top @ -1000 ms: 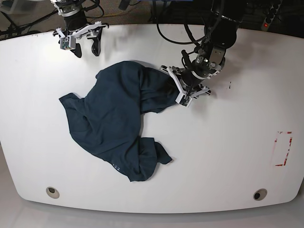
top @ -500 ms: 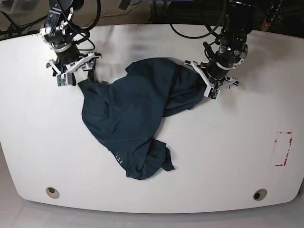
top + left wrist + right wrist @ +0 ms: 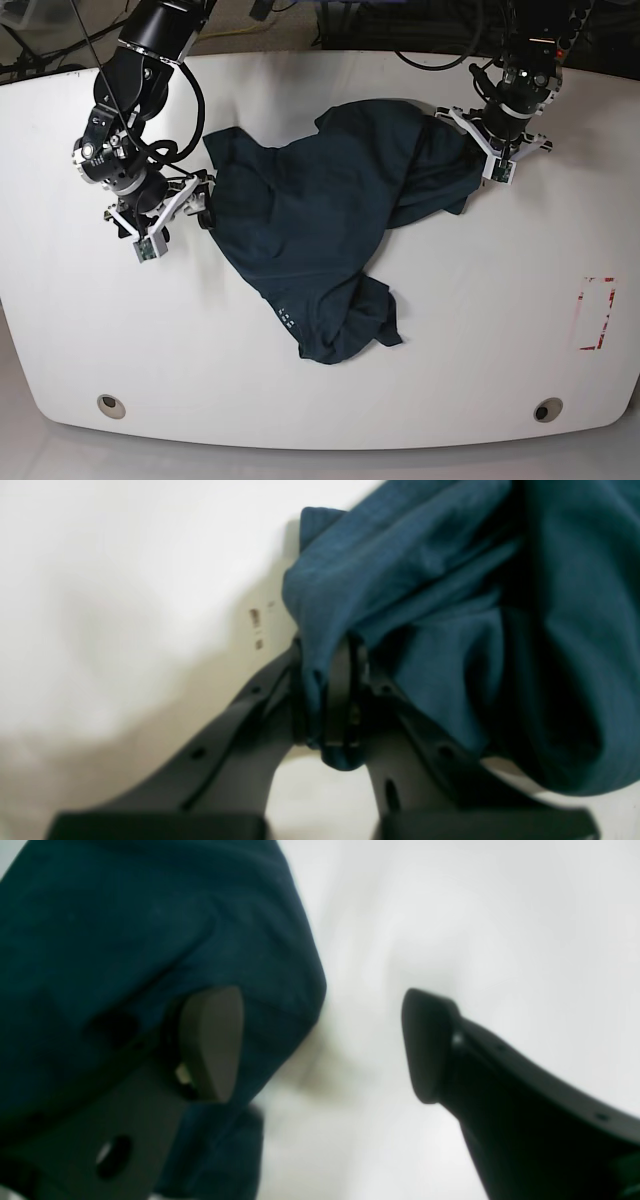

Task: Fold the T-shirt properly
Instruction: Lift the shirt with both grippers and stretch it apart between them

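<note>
Shirt (image 3: 320,230) lies crumpled mid-table (image 3: 450,330), one edge pinched tight in the left gripper (image 3: 330,700) (at the far right in the base view), while the right gripper (image 3: 320,1045) gapes wide, straddling its opposite edge.

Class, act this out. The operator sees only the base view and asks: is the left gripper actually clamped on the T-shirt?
Observer: Yes. The left wrist view shows the left gripper shut on a bunched fold of the T-shirt.
Operator: And the right gripper?
Observer: In the right wrist view it is open, gripping nothing.
Operator: Where is it?
Observer: One finger is over the shirt's edge, the other over bare table.
</note>
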You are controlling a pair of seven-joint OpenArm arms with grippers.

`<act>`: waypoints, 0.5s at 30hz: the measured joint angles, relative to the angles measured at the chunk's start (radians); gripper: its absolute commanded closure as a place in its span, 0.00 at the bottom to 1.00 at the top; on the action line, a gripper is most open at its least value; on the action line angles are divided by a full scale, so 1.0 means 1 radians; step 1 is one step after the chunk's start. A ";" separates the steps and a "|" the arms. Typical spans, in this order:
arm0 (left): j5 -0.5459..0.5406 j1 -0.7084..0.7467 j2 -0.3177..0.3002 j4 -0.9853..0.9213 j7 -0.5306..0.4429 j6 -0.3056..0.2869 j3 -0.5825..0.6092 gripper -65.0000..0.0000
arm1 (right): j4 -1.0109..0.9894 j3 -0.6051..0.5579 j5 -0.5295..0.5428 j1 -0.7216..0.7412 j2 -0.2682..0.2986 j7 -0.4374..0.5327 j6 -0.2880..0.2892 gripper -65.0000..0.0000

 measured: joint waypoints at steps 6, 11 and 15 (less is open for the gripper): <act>-0.001 0.021 0.000 0.000 0.000 -0.003 -0.013 1.00 | -0.179 -0.002 -0.002 0.079 0.002 -0.003 0.008 0.27; -0.001 0.029 0.001 0.000 0.002 -0.004 -0.013 1.00 | -0.327 -0.002 -0.007 0.138 0.000 -0.005 0.007 0.27; -0.001 0.027 0.001 0.000 0.001 -0.003 -0.013 1.00 | -0.417 -0.002 -0.004 0.183 0.001 0.008 0.008 0.27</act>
